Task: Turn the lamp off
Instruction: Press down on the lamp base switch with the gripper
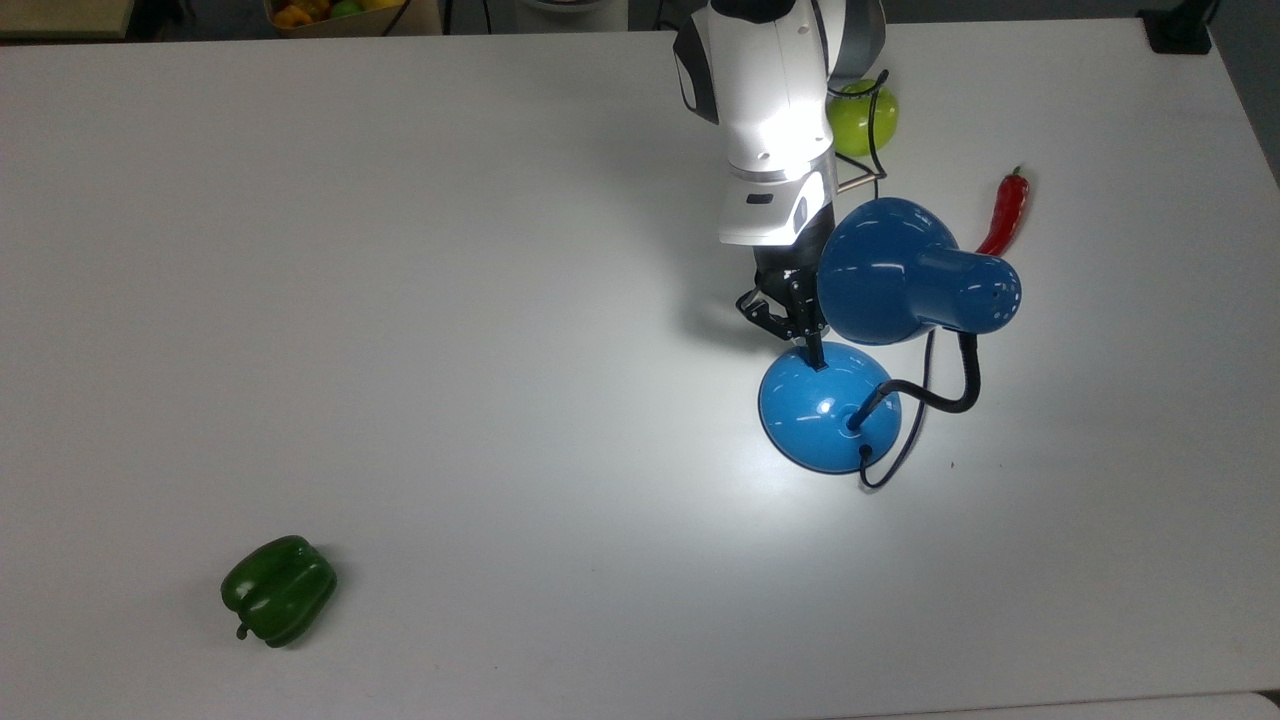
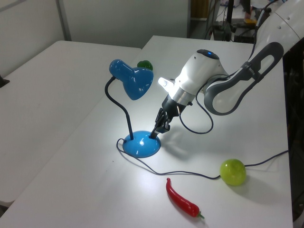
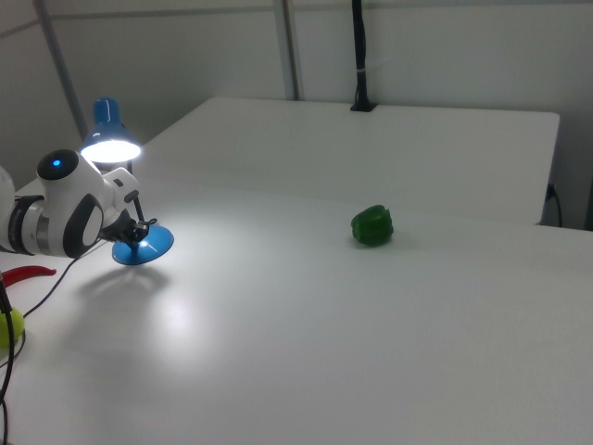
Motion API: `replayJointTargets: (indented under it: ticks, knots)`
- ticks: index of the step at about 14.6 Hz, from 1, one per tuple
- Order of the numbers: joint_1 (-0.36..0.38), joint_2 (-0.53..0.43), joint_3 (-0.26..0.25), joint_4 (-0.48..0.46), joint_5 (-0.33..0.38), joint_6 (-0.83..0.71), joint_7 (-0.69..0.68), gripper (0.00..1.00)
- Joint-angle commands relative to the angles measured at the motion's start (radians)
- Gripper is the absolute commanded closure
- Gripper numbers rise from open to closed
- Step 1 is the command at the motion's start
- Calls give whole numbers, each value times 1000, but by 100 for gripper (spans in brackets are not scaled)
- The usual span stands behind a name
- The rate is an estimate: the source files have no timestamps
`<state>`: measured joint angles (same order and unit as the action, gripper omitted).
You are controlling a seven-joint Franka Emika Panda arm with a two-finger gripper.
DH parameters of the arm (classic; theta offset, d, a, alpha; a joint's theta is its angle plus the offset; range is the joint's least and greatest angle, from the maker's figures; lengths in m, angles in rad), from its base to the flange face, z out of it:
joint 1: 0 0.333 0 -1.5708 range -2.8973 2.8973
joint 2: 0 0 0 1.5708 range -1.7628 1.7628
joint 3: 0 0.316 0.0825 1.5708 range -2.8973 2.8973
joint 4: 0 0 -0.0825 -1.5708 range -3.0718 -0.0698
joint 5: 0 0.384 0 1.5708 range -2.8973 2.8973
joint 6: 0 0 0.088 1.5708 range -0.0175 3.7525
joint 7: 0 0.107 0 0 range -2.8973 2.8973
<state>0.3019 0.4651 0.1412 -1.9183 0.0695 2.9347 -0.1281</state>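
Observation:
The blue lamp stands lit on the white table, its shade (image 1: 890,270) over the round base (image 1: 825,410). The light still falls bright on the table around the base. In the left view the shade (image 2: 135,80) hangs on a black gooseneck above the base (image 2: 140,145). My gripper (image 1: 815,360) is shut and angled down, its tip resting on the base's top edge on the side nearest the arm. The tip of the gripper (image 2: 154,135) hides the switch. The right view shows the glowing shade (image 3: 109,139) and the gripper (image 3: 139,236) at the base (image 3: 144,248).
A green bell pepper (image 1: 278,590) lies far off at the top view's lower left. A red chili (image 1: 1005,210) and a green apple (image 1: 862,118) lie near the arm, with the lamp's cord (image 2: 190,173) trailing between them. A box of fruit (image 1: 340,12) sits past the table's far edge.

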Motion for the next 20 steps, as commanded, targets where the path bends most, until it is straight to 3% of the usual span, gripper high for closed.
replayJointTargets:
  ticks: [1,9,13,16,20]
  knots:
    - [13,26,-3,5,-2,18,-13,100]
    - [10,20,-3,-11,1,6,-9,100]
    - [3,-40,-3,-65,3,-9,-1,100]
    - [-4,-103,-3,-68,3,-174,2,100]
    - [-20,-192,-5,-65,3,-431,4,90]
